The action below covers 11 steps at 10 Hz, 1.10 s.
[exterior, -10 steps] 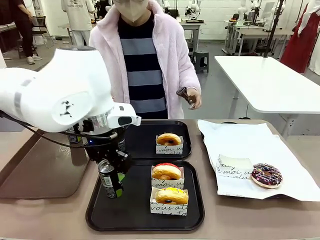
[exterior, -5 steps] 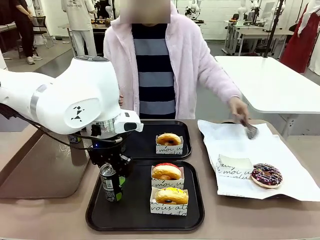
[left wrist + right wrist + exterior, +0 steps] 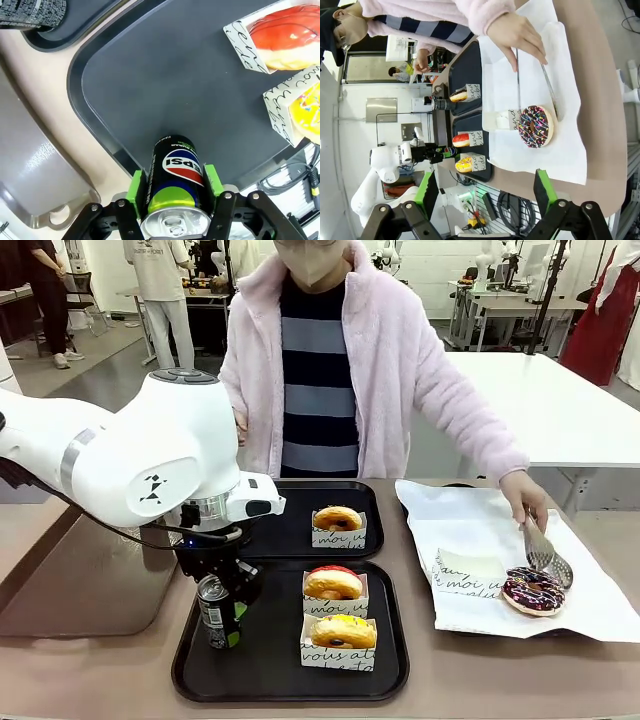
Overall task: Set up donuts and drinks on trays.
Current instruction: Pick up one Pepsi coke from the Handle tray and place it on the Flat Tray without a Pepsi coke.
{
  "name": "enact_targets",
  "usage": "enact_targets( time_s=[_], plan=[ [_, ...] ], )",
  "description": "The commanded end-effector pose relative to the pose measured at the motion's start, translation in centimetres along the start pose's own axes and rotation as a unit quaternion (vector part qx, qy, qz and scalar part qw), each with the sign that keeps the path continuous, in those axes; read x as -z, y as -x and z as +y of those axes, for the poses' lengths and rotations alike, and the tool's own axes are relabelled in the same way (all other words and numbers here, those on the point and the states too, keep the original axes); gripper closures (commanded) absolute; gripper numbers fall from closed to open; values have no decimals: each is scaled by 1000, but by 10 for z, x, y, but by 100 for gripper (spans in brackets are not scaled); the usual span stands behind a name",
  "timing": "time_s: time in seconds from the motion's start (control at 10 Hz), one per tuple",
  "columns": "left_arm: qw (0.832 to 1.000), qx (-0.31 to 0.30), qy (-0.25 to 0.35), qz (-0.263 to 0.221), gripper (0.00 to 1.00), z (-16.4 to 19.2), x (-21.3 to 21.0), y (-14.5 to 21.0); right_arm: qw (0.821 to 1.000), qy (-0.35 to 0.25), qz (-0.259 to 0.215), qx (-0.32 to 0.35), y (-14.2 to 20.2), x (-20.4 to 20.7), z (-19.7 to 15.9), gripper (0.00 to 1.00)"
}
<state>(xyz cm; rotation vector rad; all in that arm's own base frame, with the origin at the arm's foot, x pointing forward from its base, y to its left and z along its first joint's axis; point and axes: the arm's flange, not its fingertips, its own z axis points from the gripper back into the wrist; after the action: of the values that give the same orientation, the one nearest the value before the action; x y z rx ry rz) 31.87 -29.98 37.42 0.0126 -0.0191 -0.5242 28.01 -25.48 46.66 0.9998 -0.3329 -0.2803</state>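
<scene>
A dark drink can (image 3: 215, 612) stands upright on the left part of the near black tray (image 3: 270, 675). My left gripper (image 3: 213, 585) comes down over its top, and the green pads (image 3: 138, 186) lie against its sides (image 3: 176, 180). The same tray holds a red-iced donut (image 3: 333, 583) and a yellow-iced donut (image 3: 343, 630) in paper sleeves. A golden donut (image 3: 338, 518) sits on the far black tray (image 3: 290, 535). A second can (image 3: 30, 11) stands at that tray's corner. My right gripper (image 3: 486, 175) hangs open and empty, off to the side of the table.
A chocolate sprinkled donut (image 3: 533, 591) lies on white paper (image 3: 480, 515) at the right, beside an empty sleeve (image 3: 468, 573). The person's hand (image 3: 525, 495) holds metal tongs (image 3: 545, 558) just above it. A large brown tray (image 3: 70, 585) lies to the left.
The can was tilted and raised; it now stands upright on the near tray. The person's hand with the tongs swung from the chest down to the chocolate donut.
</scene>
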Motion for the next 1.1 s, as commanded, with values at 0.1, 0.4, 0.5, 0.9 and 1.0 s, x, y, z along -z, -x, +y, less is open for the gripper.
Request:
enact_targets(
  time_s=[0.1,0.4,0.5,0.9,1.0],
  plan=[
    [1000,7,-1,-20,0,0,5,-1,1000,-10,-4,-6,-2,0,0,0],
    [1000,-11,13,-13,10,3,-21,11,1000,-10,-4,-6,-2,0,0,0],
    [999,-22,19,-29,0,4,-44,18,1000,-10,-4,-6,-2,0,0,0],
    [994,-73,35,-71,0,40,-118,58,1000,-10,-4,-6,-2,0,0,0],
    [993,-82,26,-80,0,58,-126,66,1000,-10,-4,-6,-2,0,0,0]
  ],
)
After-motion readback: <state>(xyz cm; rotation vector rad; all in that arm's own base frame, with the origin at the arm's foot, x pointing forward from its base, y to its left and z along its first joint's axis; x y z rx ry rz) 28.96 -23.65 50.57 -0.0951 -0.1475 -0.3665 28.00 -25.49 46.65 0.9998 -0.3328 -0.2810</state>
